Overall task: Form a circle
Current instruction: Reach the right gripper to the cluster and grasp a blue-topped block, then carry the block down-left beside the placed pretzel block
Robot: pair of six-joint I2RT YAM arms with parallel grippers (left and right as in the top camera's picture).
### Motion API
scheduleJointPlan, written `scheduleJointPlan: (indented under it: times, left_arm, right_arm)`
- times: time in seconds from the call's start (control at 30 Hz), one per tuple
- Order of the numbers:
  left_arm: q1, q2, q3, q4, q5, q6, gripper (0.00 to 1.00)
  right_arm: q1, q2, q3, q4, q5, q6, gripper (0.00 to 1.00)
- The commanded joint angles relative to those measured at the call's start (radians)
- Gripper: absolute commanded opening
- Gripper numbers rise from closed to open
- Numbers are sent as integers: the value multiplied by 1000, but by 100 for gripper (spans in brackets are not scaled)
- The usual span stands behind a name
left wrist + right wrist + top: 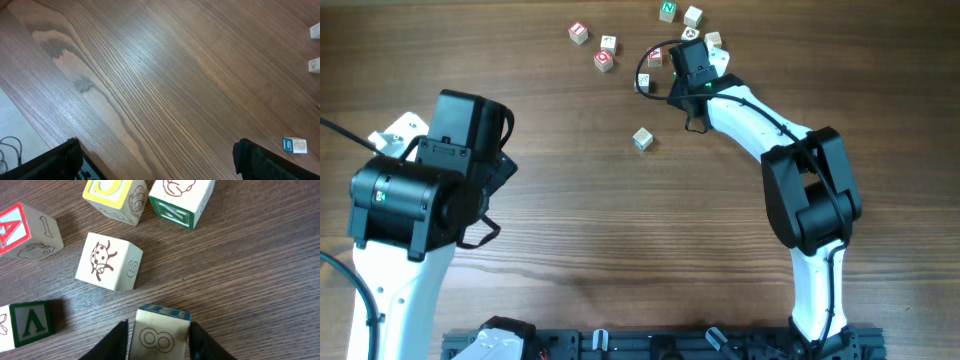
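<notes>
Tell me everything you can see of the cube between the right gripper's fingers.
The cube is pale bare-looking wood with softened edges. One face bears a brown outlined 8; the adjoining face shows a blue frame, its marking only partly seen. It sits flat on the table, clear of the ladybird cube, with the black fingers of the right gripper close against two sides; contact cannot be confirmed.

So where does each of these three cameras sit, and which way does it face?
Overhead: above the table, facing straight down; shows left arm, right arm and cubes.
Left wrist: on the left arm, facing mostly bare wood; left fingers wide apart at the bottom edge.
Right wrist: on the right arm, close over cubes; right fingers flank the 8 cube.
Shared: overhead and right wrist both see the cubes by the right arm's tip.
</notes>
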Motion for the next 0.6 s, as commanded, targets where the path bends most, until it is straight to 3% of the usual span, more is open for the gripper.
scheduleJointPlan:
  times: [0.0, 0.27, 0.57]
  left_arm:
    - [8, -6, 3, 0, -3, 2, 100]
    - [8, -6, 3, 0, -3, 2, 100]
    - [8, -6, 3, 0, -3, 2, 100]
  right_arm:
    - [2, 27, 20, -5, 18, -6, 34]
    - [1, -28, 24, -82, -21, -88, 28]
    - [1, -288, 24, -391, -45, -150, 27]
